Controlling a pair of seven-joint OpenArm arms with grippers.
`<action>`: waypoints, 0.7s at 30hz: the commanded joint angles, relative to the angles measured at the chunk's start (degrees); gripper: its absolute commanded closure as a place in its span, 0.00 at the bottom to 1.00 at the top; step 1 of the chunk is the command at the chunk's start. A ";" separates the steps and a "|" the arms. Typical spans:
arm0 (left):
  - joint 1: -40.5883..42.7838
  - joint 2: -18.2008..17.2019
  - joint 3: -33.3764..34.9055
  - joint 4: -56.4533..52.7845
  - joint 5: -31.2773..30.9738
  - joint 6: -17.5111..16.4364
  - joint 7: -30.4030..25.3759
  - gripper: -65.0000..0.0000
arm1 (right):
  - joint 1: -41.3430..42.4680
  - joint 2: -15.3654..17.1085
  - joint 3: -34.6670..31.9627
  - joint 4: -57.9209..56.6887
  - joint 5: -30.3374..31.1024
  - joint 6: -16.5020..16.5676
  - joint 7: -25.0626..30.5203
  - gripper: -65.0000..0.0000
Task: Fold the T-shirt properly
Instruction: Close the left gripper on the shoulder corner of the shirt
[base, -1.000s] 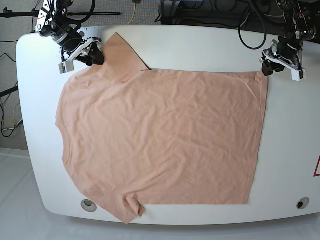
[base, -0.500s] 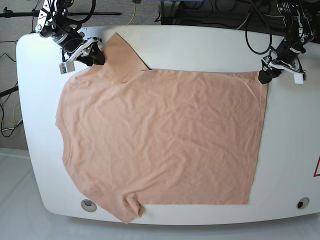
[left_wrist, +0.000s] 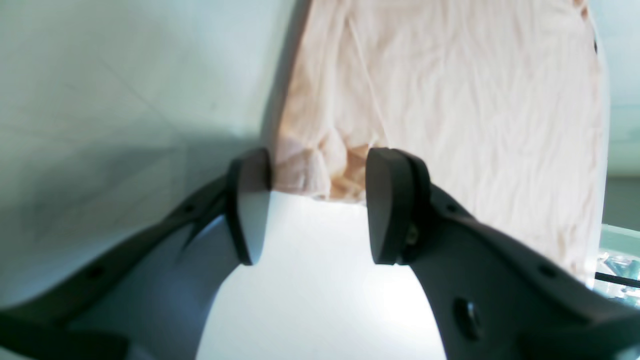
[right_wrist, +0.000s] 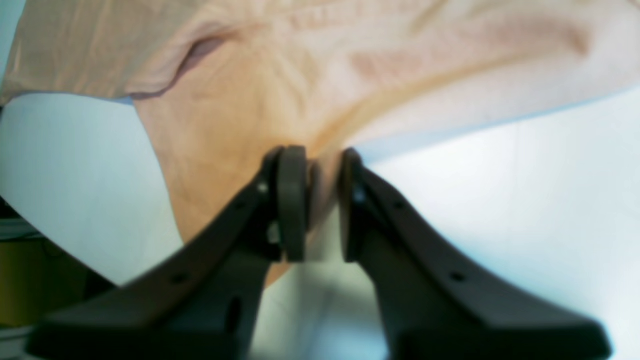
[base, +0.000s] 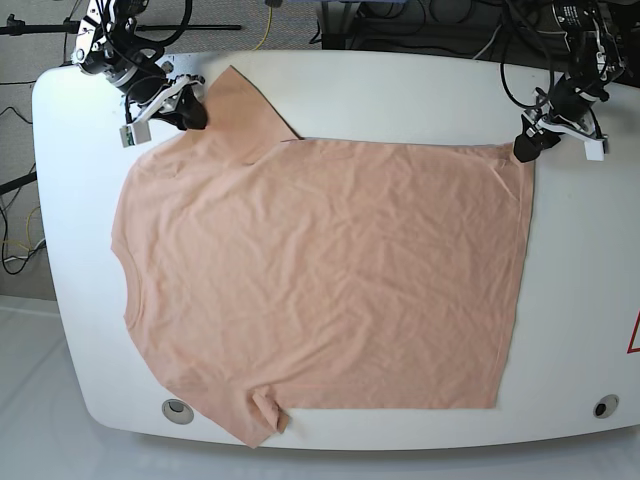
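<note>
The T-shirt (base: 320, 270) lies flat on the white bench (base: 400, 90), w/ one sleeve up by the far edge. Right hand (right_wrist: 316, 200) has its fingers close together, pinching cloth near that sleeve. Left hand (left_wrist: 315, 210) is wide, fingers on both sides of the shirt's bottom corner, not squeezing it.

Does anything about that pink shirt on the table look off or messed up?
Nothing is damaged. The T-shirt lies flat on the table but wrinkled, one sleeve sticks out at an angle, and its corner bunches at the left gripper.
</note>
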 joint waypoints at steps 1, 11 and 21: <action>0.00 -0.48 0.16 0.74 0.61 0.55 -0.06 0.57 | -0.33 0.43 -0.22 0.66 -1.35 -0.10 -1.26 0.97; -0.28 -0.71 2.15 1.64 1.40 1.46 -0.43 0.80 | -0.34 0.35 -0.44 0.60 -1.16 -0.10 -1.22 1.00; -0.28 -0.82 3.11 2.04 2.03 1.87 -0.74 0.66 | -0.44 0.26 -0.14 0.45 -0.96 -0.10 -1.06 1.00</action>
